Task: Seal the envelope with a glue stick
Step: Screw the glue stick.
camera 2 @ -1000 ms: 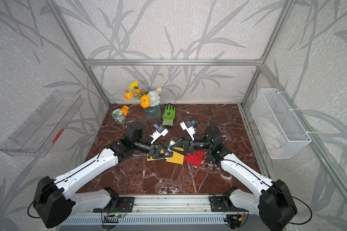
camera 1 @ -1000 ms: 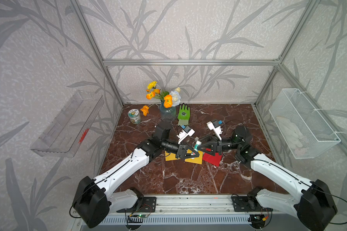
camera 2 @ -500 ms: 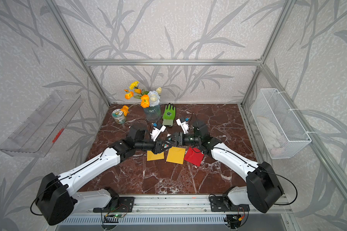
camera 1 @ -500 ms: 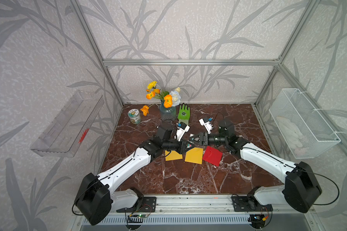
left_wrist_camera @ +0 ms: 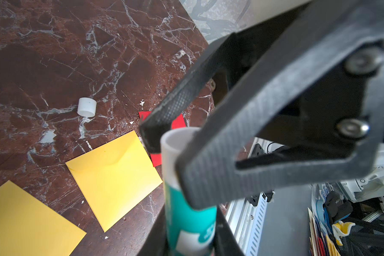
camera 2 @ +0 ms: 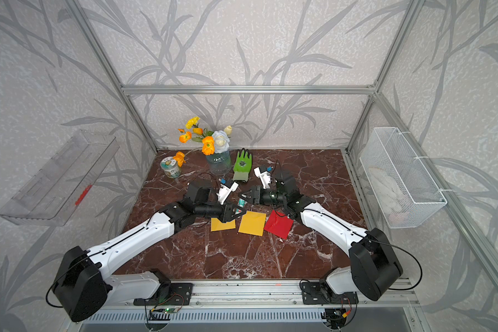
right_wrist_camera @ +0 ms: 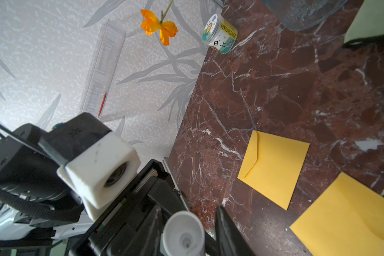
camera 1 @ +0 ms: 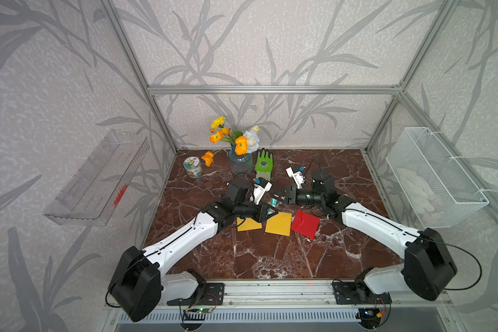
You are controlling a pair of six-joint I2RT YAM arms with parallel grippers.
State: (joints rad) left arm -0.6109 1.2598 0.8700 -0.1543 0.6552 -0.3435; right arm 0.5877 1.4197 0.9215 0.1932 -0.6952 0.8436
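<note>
Clamped in the left jaws by its teal-printed body: a small white cylindrical glue stick (left_wrist_camera: pixel 187 212), held clear of the red-brown marble tabletop (camera 1: pixel 270 258). Left jaws closed firmly on it, a dark finger pressed to each side of the label. White upper end of the tube uncapped, open rim showing, reaching out between the right jaws.

Right jaws set on the opposite side, facing the left ones. One carbon-patterned finger (left_wrist_camera: pixel 175 104) just beside the rim, its partner crossing in front of the white section. Right jaws' hold on the tube, pressing or merely standing close on either side: cannot tell. From the right wrist, seemingly a thin dark gap at one side of the round white end.

In both top views, glue stick bridging the tips of the two arms, in the air just behind a row of paper lying on the tabletop. In that row, starting from the left arm's side:
- a flat square yellow paper envelope (camera 1: pixel 249 225), partly under the left jaws
- a second yellow paper envelope (camera 1: pixel 278 224), flap side up
- a red paper envelope (camera 1: pixel 305 224)

All three side by side. Loose on bare marble, apart from the envelopes and well away from the glue stick: a short white plastic cap (left_wrist_camera: pixel 87 107).
</note>
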